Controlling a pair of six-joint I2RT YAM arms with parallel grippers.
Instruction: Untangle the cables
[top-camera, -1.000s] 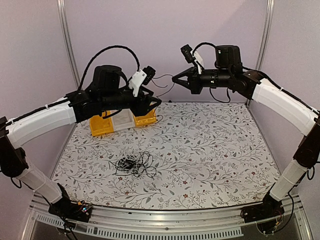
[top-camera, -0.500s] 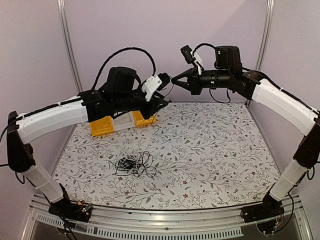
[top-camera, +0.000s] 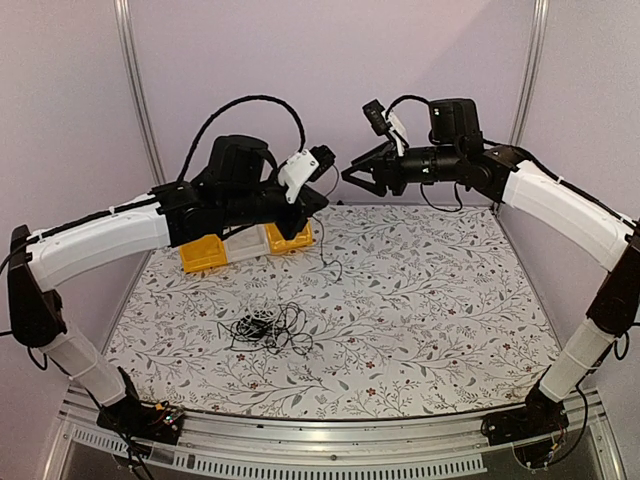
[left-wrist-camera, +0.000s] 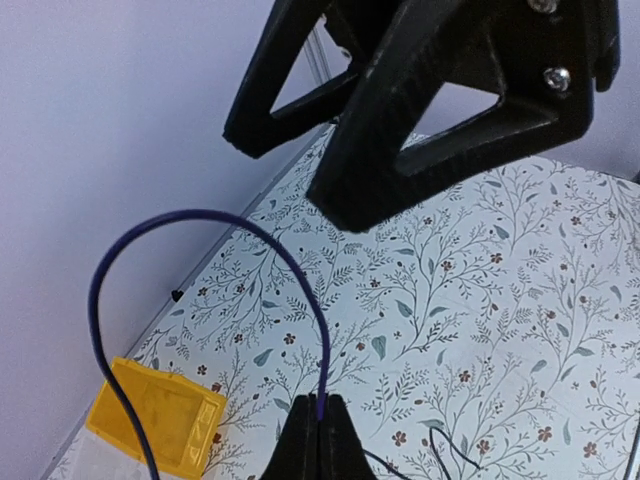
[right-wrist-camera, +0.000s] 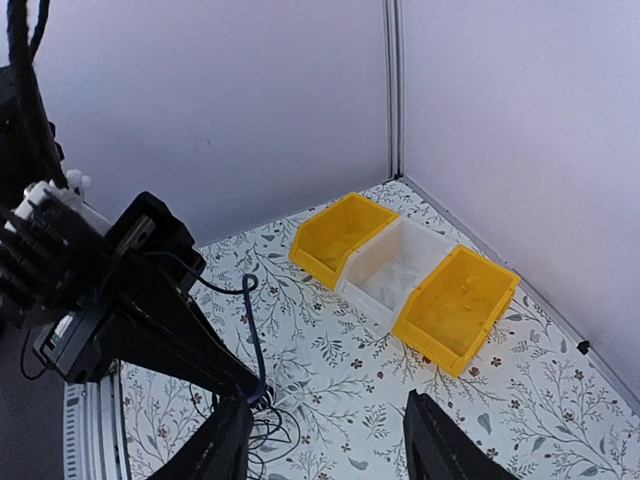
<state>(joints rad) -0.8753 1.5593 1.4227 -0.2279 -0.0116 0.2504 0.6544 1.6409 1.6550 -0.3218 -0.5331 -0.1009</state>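
Observation:
High over the table's far side, my left gripper (top-camera: 318, 198) is shut on a thin dark blue cable (top-camera: 328, 245), whose loose end hangs down toward the mat. The left wrist view shows this cable (left-wrist-camera: 205, 214) arching up out of the closed left gripper (left-wrist-camera: 321, 402). Just to the right, my right gripper (top-camera: 358, 175) stands open and empty; its fingers (left-wrist-camera: 400, 130) fill the top of the left wrist view. From the right wrist, the open right gripper (right-wrist-camera: 335, 445) frames the mat, and the cable (right-wrist-camera: 255, 340) loops beside the left arm. The other cables (top-camera: 268, 328) lie in a tangle on the mat.
Two yellow bins (top-camera: 205, 252) (top-camera: 290, 238) with a white bin (top-camera: 245, 242) between them sit at the mat's far left, partly behind the left arm. The right wrist view shows them too, the white bin (right-wrist-camera: 395, 265) in the middle. Walls close in the back and sides.
My left gripper, already close to the right gripper, shut on the dark blue cable. The right gripper, shut before, has opened and let it go.

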